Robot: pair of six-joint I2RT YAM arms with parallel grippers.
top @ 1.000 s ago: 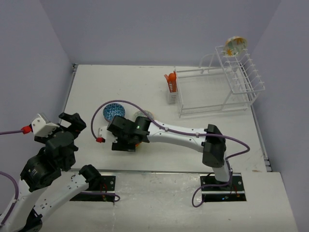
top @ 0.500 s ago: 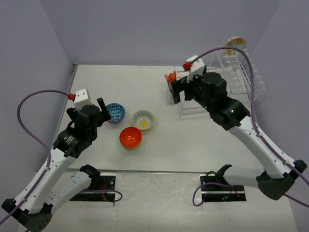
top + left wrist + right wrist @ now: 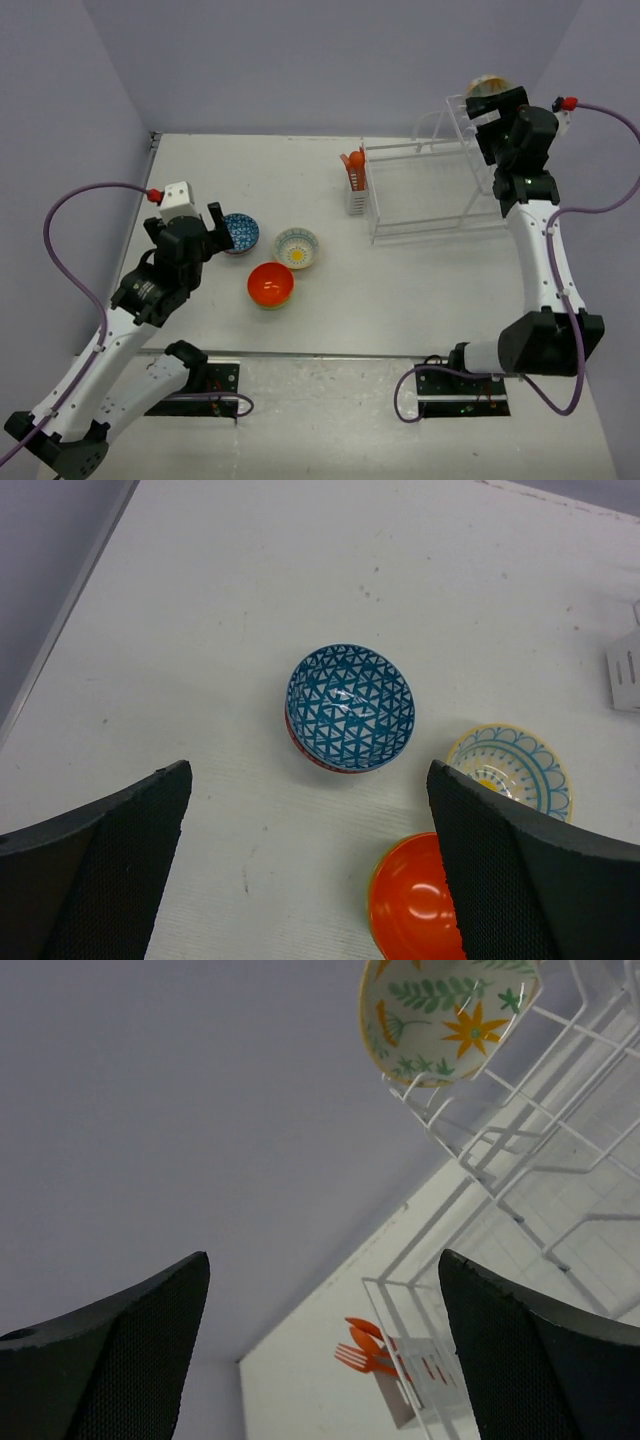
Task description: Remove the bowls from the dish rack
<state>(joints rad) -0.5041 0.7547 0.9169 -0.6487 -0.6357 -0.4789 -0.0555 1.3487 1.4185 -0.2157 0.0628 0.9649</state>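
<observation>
I've swung my right arm from the caddy (image 3: 354, 190) to the dish rack (image 3: 445, 231)'s far corner. The right gripper (image 3: 322, 1258) is spread wide and empty, with the leafy bowl (image 3: 445, 1015) perched just ahead. The left gripper (image 3: 308, 767), equally wide, hovers over the blue bowl (image 3: 350, 708).

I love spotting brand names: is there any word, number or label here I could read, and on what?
Nothing is readable.
The white tag at the left wrist view's right edge: dark print, too small to read.
The utensil caddy, right wrist view: red print on its white front, too blurred to read.
</observation>
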